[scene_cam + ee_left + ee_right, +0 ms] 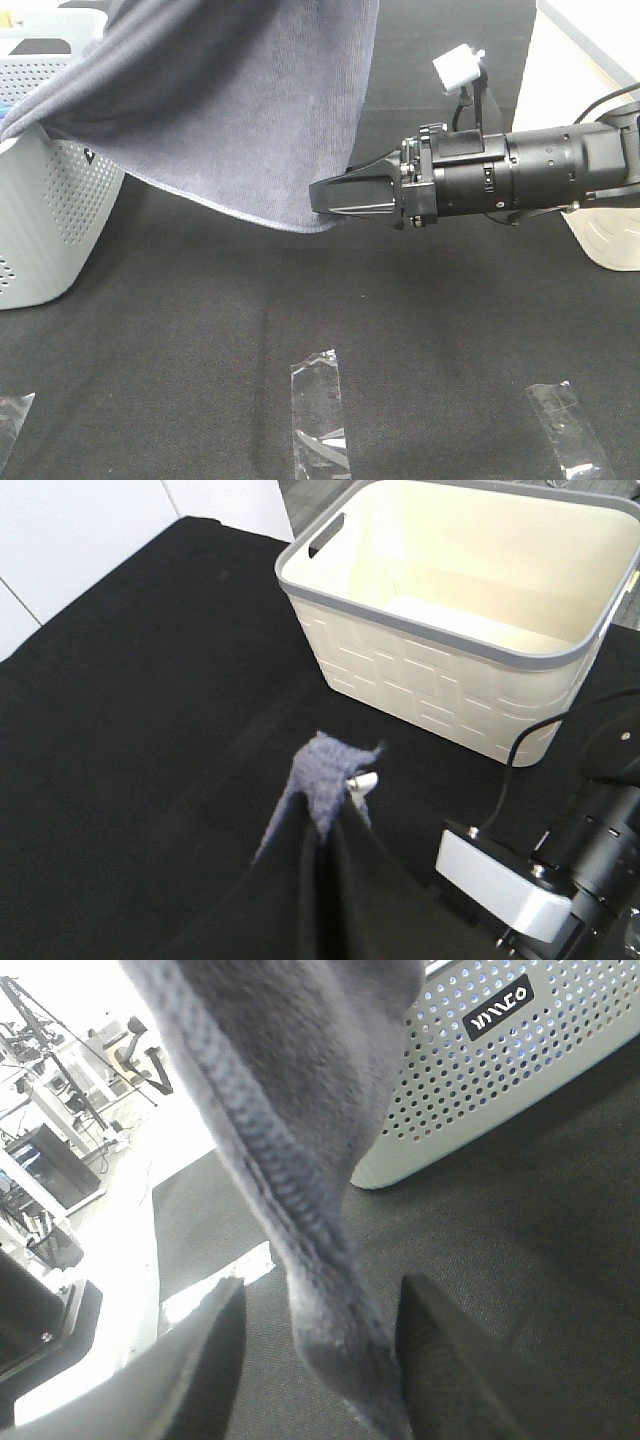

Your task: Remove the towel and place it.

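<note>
The grey-lavender towel (250, 100) hangs from above the frame, one end still draped over the rim of the grey perforated basket (50, 210) at the left. My left gripper (335, 815) is out of the high view; in the left wrist view it is shut on a bunched corner of the towel (325, 775), held high above the table. My right gripper (325, 197) reaches in from the right at the towel's lower hem. In the right wrist view its fingers (215, 1360) stand apart, open, with the stitched hem (300, 1260) hanging between them.
A cream basket (600, 240) stands at the right edge; it is empty in the left wrist view (460, 590). The grey basket also shows in the right wrist view (500, 1060). Clear tape strips (320, 410) lie on the black table near the front edge.
</note>
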Motion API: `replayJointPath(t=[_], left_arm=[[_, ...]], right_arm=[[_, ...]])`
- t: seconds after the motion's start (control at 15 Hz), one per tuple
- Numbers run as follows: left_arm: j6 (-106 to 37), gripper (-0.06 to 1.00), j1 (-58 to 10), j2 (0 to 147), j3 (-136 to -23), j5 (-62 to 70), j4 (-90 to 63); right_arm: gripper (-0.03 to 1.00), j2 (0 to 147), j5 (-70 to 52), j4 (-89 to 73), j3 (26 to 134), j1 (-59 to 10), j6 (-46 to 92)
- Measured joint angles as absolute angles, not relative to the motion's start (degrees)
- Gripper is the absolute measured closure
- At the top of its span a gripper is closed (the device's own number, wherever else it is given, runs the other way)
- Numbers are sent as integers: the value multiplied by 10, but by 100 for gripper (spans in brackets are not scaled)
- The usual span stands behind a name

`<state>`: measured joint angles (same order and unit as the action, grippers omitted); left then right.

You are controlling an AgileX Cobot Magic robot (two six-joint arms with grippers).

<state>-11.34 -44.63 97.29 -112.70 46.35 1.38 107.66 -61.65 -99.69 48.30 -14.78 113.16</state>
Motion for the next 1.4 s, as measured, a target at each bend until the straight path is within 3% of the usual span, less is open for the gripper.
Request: replayJointPath(t=[0.53,0.6,0.73,0.87,1.13,1.27,1.4], left_arm=[[-113,94,-446,973,-1127,430,15],[-113,94,-446,973,-1127,429,15],[-113,94,-446,973,-1127,429,15],[-113,94,-446,973,-1127,429,27],[-30,94,-438,973,-1127,457,136],[44,94,-413,975,-1127,474,195],[74,94,-368,989,-1127,484,212]], right_arm=[[56,1077,-618,-997,483,-148,1132],[62,1077,-618,-997,483,-148,1132],[90,1077,-618,-997,483,-148,1131],[97,1077,-619,-997,483,-148,1110],[97,1068,-617,-987,508,-148,951],[97,1038,-594,-916,552,-148,842],[97,996,-537,-760,631,-148,637]])
